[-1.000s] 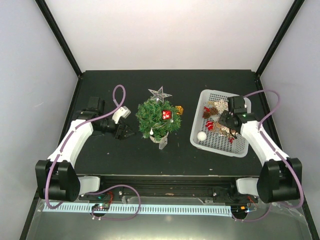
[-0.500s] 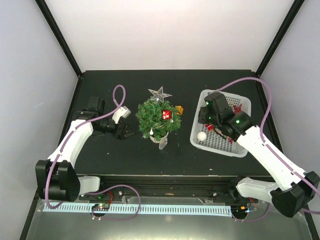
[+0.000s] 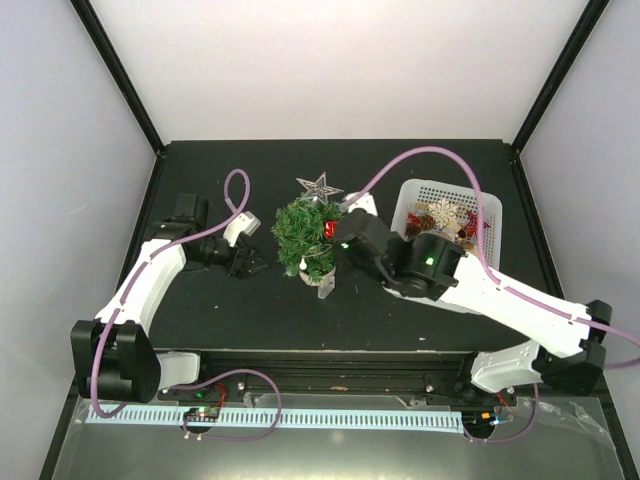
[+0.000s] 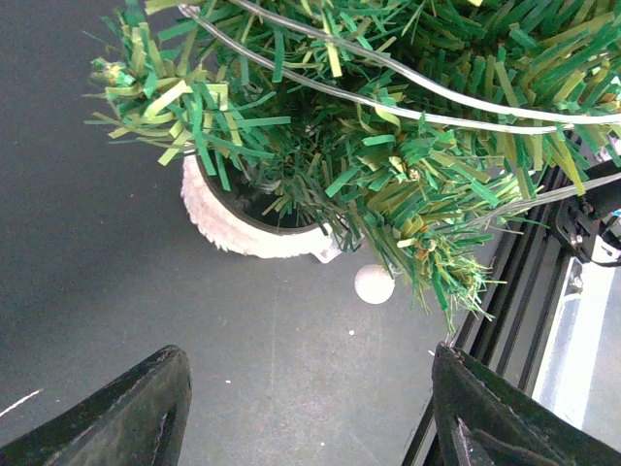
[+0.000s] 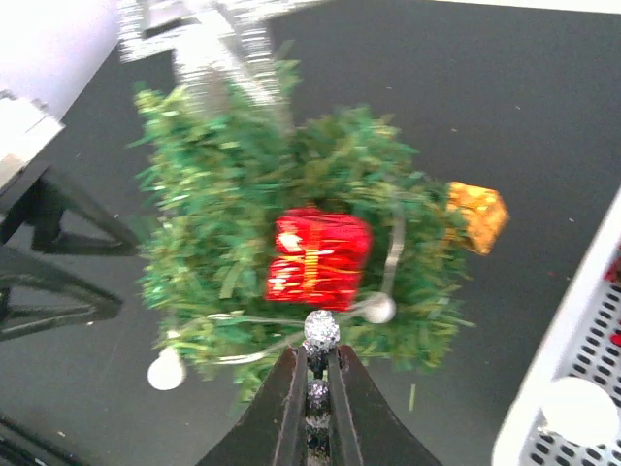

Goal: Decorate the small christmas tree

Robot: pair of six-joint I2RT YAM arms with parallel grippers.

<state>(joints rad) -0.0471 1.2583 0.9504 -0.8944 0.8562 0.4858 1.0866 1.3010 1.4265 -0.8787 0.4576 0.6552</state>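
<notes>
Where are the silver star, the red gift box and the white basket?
silver star (image 3: 319, 187), top view, its centre.
red gift box (image 5: 320, 257), right wrist view, its front face.
white basket (image 3: 445, 184), top view, its far rim.

Left arm's bent and low, end effector (image 3: 252, 265) wide open. Right arm reaches across to the left, end effector (image 5: 318, 355) pinching a tiny silver ball (image 5: 321, 330).

The top camera looks down from behind on the whole black desk (image 3: 200, 170). The left wrist camera, low and very near, faces the bushy dark-green small christmas tree (image 4: 408, 165) ahead of the left jaws. The right wrist camera sees the same tree (image 5: 213, 194) from higher, beyond the right jaws. All views share it.
</notes>
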